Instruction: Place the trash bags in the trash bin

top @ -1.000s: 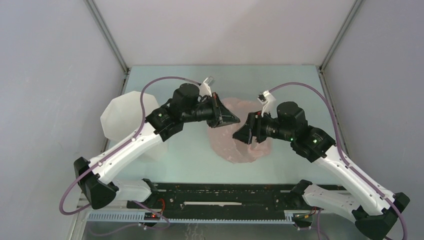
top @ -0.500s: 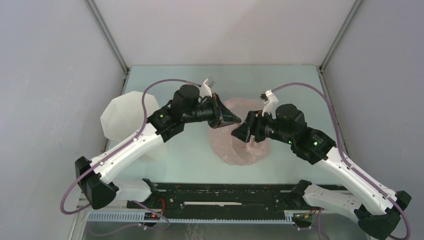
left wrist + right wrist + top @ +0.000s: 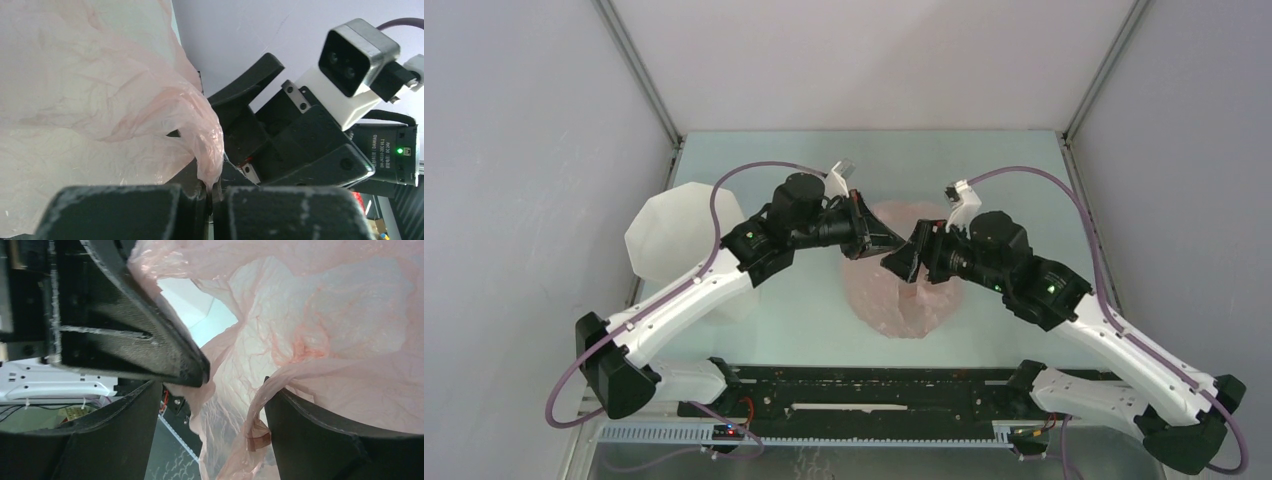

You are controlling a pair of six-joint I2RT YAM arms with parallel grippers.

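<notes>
Pale grey walls [image 3: 874, 60] boxed in the mint-green surface [image 3: 804, 300], and at its centre the left hand [image 3: 212, 194] was pressed together, pinching a twist of the trash bag [image 3: 912, 312]. Its wrist view showed the film bunched right at the tips. Facing it, almost tip to tip, the right hand [image 3: 210, 415] stood spread wide, with a loop handle and loose film hanging between its fingers. Whether the film touched either finger was hard to tell. The bag was thin, pale pink, wrinkled and glossy, lying mid-surface with its middle part hidden under both hands. Over at the left edge stood the white faceted trash bin [image 3: 669, 235], well apart from the bag and partly covered by the left arm [image 3: 684, 295]. Its inside could not be made out.
</notes>
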